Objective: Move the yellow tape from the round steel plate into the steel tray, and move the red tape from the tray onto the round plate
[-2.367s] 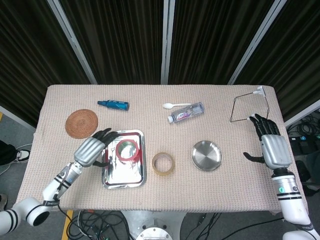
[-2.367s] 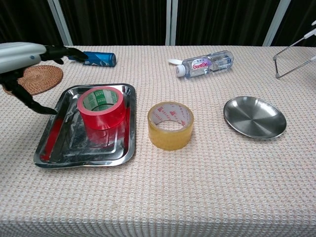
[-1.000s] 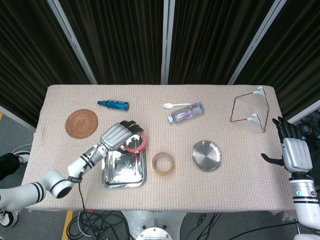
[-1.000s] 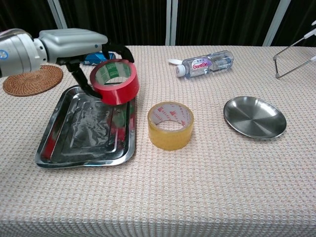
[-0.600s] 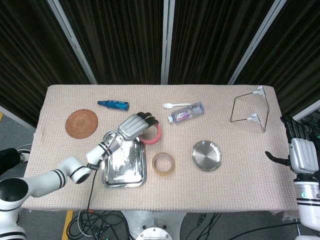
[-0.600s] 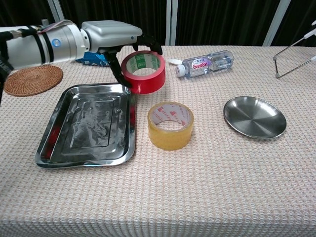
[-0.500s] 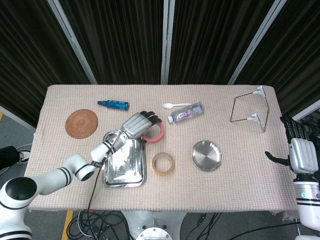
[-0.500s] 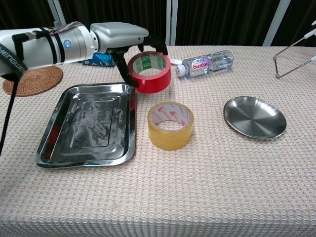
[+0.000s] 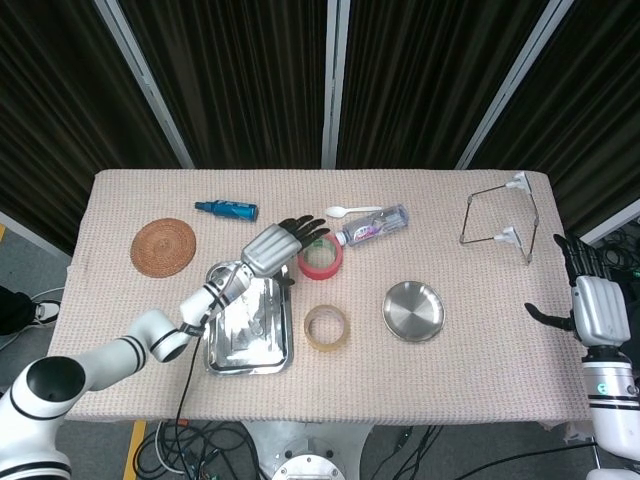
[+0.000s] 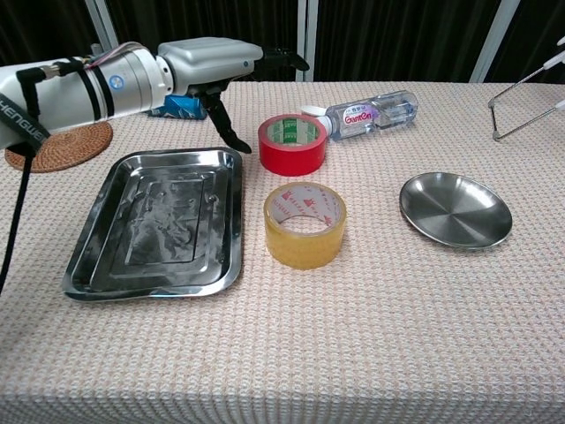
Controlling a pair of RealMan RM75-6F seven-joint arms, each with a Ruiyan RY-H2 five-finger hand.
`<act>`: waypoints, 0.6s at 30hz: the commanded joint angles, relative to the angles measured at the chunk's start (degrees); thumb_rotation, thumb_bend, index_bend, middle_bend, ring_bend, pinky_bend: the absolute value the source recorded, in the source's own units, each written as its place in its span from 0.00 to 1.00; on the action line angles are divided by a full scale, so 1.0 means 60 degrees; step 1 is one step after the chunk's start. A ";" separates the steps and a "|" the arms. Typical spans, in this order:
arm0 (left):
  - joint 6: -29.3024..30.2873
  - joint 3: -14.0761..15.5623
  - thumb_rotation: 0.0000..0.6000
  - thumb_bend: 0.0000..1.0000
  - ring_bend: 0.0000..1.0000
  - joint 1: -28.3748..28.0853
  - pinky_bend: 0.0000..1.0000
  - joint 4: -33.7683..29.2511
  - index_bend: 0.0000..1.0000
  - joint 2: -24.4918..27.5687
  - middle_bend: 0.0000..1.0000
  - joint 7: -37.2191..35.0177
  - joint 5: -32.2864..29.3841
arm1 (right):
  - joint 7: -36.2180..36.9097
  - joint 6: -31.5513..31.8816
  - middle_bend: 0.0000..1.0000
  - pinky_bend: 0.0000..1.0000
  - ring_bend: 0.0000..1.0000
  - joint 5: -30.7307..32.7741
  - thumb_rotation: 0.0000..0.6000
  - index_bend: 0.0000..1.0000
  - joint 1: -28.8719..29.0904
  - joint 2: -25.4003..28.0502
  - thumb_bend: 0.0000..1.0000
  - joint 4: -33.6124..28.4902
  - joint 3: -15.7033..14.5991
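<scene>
The red tape (image 9: 320, 259) (image 10: 293, 143) lies flat on the tablecloth, between the steel tray (image 9: 247, 335) (image 10: 159, 221) and the water bottle. My left hand (image 9: 275, 248) (image 10: 221, 62) hovers just left of it, with fingers spread and nothing in its grip. The yellow tape (image 9: 327, 327) (image 10: 305, 224) stands on the cloth between the tray and the round steel plate (image 9: 413, 311) (image 10: 455, 210). Both tray and plate hold nothing. My right hand (image 9: 590, 305) is open beyond the table's right edge, seen only in the head view.
A water bottle (image 9: 372, 225) (image 10: 366, 113) and a white spoon (image 9: 350, 211) lie behind the red tape. At the back left lies a blue tube (image 9: 227, 209). A woven coaster (image 9: 163, 246) (image 10: 57, 143) sits far left. A wire rack (image 9: 500, 215) stands at the back right.
My left hand lifted the red tape out of the tray, carried it right, and has let it go on the cloth. My right hand drew back past the table's right edge.
</scene>
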 commanded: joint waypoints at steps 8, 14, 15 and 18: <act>0.0835 0.0892 1.00 0.00 0.00 0.1628 0.19 -0.4270 0.04 0.2468 0.08 0.0604 -0.0294 | 0.0084 -0.0121 0.00 0.04 0.00 0.0015 1.00 0.00 0.0011 0.0011 0.08 0.0109 0.0090; 0.0832 0.1150 1.00 0.00 0.01 0.1610 0.19 -0.5039 0.04 0.2348 0.10 0.1076 0.0191 | 0.0118 -0.0059 0.00 0.04 0.00 0.0019 1.00 0.00 -0.0051 0.0078 0.08 0.0040 0.0146; 0.0807 0.1140 1.00 0.00 0.01 0.1578 0.19 -0.5001 0.04 0.2238 0.10 0.1121 0.0223 | 0.0132 -0.0052 0.00 0.04 0.00 0.0039 1.00 0.00 -0.0070 0.0101 0.08 0.0036 0.0156; 0.0687 0.1123 1.00 0.00 0.01 0.1416 0.19 -0.4792 0.04 0.1840 0.10 0.1400 0.0394 | 0.0238 -0.0048 0.00 0.04 0.00 0.0119 1.00 0.00 -0.0124 0.0162 0.08 0.0073 0.0200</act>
